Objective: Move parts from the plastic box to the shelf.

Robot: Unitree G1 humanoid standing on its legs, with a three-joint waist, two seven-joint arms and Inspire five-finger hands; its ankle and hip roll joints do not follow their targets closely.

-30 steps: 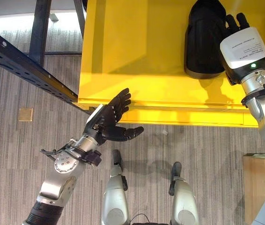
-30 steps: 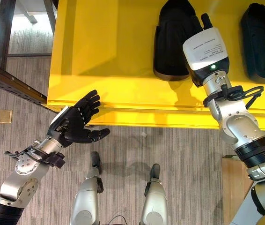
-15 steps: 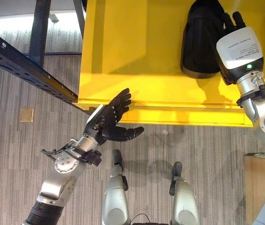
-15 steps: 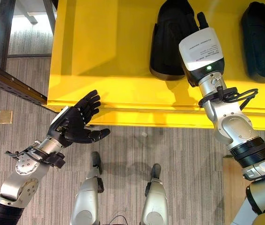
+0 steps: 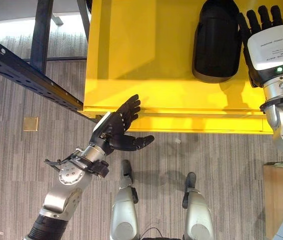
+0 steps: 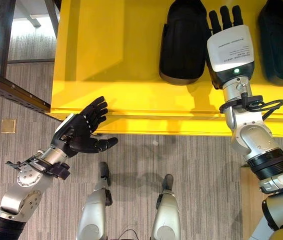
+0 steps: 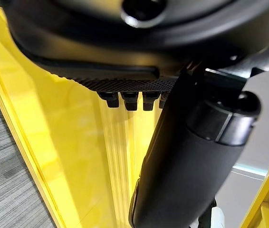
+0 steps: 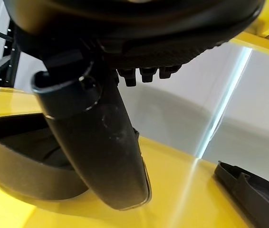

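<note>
Two black parts lie on the yellow shelf [image 5: 146, 60]: one black part [image 6: 184, 42] just beside our right hand [image 6: 229, 47], a second black part [image 6: 280, 42] at its other side. We see the right hand's fingers [image 6: 226, 17] straight, holding nothing. Our left hand [image 5: 115, 127] hovers at the shelf's front edge, fingers spread and empty.

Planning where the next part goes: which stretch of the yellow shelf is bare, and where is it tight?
The yellow shelf is bare from its left edge to the left black part. It is crowded on the right: the open right hand fills the gap between that part and the right black part. The open left hand hovers at the front edge.
</note>
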